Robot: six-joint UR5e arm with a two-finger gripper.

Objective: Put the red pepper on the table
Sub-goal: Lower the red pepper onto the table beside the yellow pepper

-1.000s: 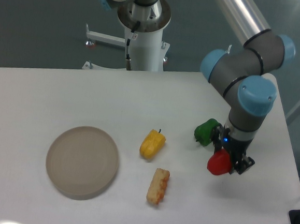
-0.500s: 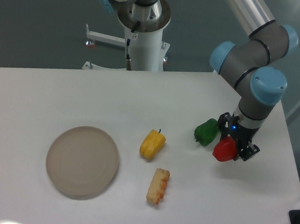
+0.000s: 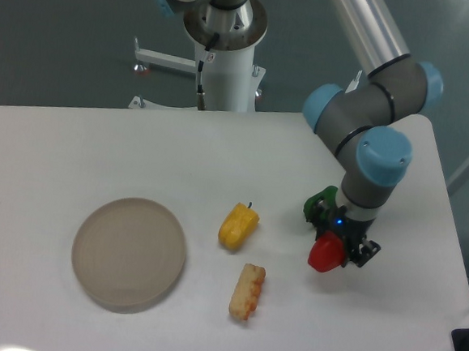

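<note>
The red pepper (image 3: 323,254) is glossy red and sits between the fingers of my gripper (image 3: 336,252) at the right of the white table (image 3: 98,148). The gripper is shut on it and holds it just above the tabletop. The pepper does not touch the surface. The green pepper (image 3: 320,203) lies right behind the gripper, partly hidden by the wrist. The yellow pepper (image 3: 238,225) lies to the left, well apart.
A round beige plate (image 3: 128,253) lies at the front left. An orange-and-cream food piece (image 3: 247,291) lies in front of the yellow pepper. The arm's base column (image 3: 225,53) stands behind the table's far edge.
The gripper with the red pepper first rose a little to the right, then moved left and down toward the table's middle. The other objects have not moved.
</note>
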